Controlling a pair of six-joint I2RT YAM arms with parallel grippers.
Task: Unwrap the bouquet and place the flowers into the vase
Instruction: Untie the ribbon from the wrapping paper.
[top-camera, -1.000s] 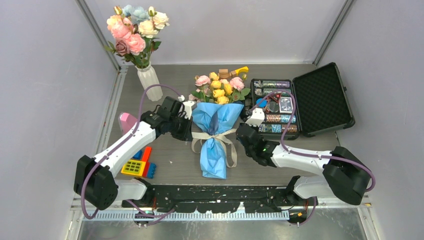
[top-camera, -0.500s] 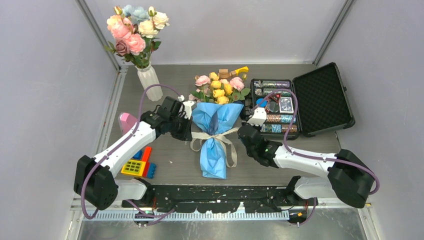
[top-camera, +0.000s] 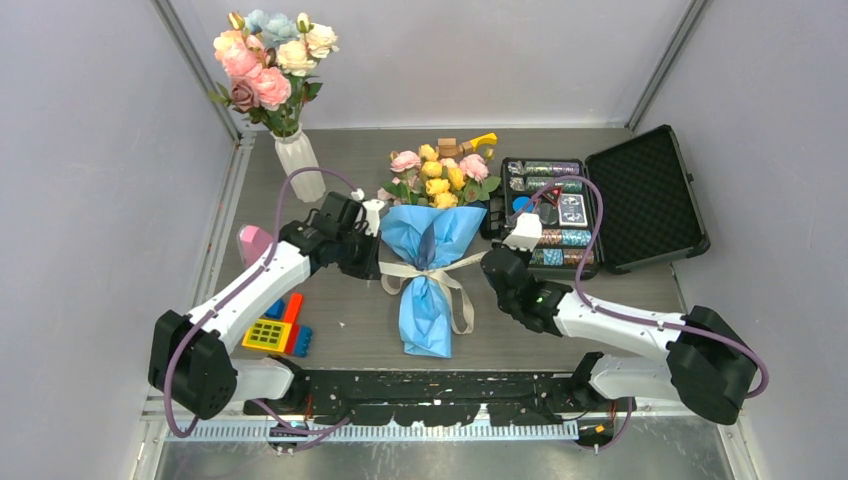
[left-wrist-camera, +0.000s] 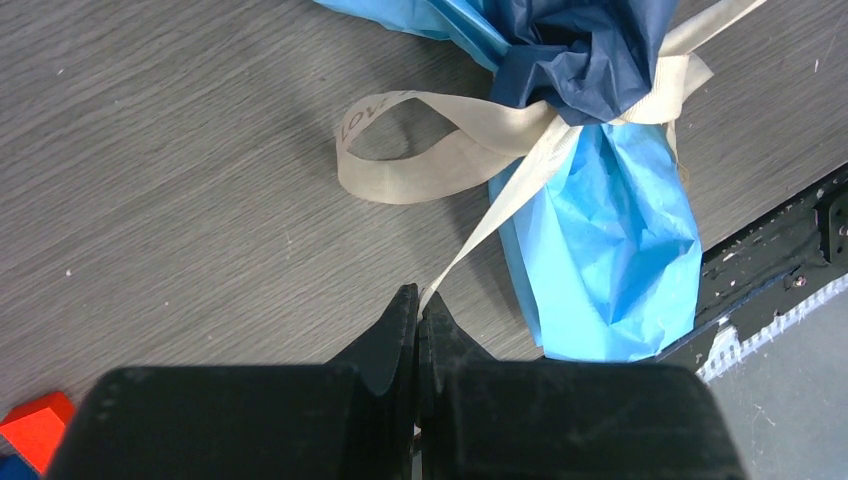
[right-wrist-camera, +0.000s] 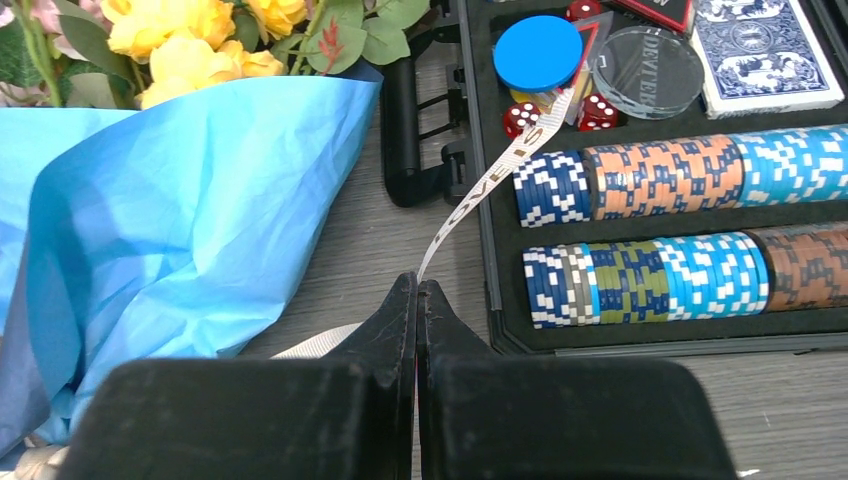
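Bouquet (top-camera: 425, 320) lies flat mid-table (top-camera: 360, 340), stem end near, heads far. The flowers (top-camera: 437, 182), yellow and pink, poke out of the far end of the blue wrap (top-camera: 452, 230), which is light blue outside and dark blue in the fold. We see the cream ribbon (left-wrist-camera: 440, 150) tied round the wrap's waist, with one loop lying on the left.

Left gripper (left-wrist-camera: 418, 300): fingers pressed together, pinching a ribbon tail just left of the wrap. The tail runs straight from the knot to the tips.

Right gripper (right-wrist-camera: 417, 290): fingers pressed together too, pinching the other tail just right of the wrap. The tail's end carries on past the tips over the case (top-camera: 650, 200).

Vase (top-camera: 300, 165) stands upright far left, well apart from the bouquet, with big pink, white and pale-blue blooms (top-camera: 268, 55) in it.

The case sits open at right, rows of chips (right-wrist-camera: 650, 180) inside. Pink block (top-camera: 254, 243) sits at the left edge, and the toy blocks (top-camera: 280, 325) are near left, beside the left arm.
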